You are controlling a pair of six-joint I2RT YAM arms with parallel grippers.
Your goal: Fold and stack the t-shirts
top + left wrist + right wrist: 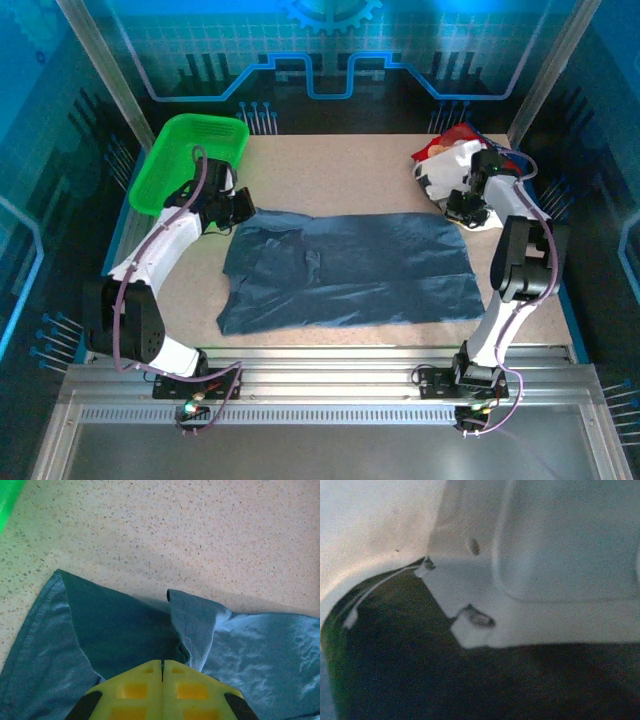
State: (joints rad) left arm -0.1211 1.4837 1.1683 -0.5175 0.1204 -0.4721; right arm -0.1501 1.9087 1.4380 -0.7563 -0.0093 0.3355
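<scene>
Nearest the arms' bases, the dark slate-blue t-shirt [350, 270] lies spread across the middle of the counter [340, 165], mostly flat, with creases and a turned-over flap towards its left end; its near edge runs close to the near edge of the counter.

The left arm [150, 255] reaches up along the left side to the shirt's far-left corner, and the left pincer [238, 205] sits well above the counter there; in the left wrist view the left pincer [162, 662] has its yellow fingers [135, 690] pressed together with only a thin seam between them; the dark slate-blue t-shirt [260, 645] bunches into a raised fold right at their tips, but I cannot tell whether any cloth is caught between them; bare speckled counter [175, 530] lies beyond the fold.

The right arm [520, 265] stands along the right side, its right pincer [466, 207] just past the blue shirt's far-right corner, against the near edge of the white, black and red t-shirts [445, 165]; these lie crumpled in a heap at the far-right corner of the counter; in the right wrist view the white cloth [545, 540] is pressed close to the lens above a dark patch, too blurred to read, and the right pincer stands only slightly open, though I cannot tell whether it grips anything.

At the far-left corner, the green basket [190, 160] overhangs the counter's edge, just beyond the left pincer; its rim [7, 495] shows at the left wrist view's upper-left corner.
</scene>
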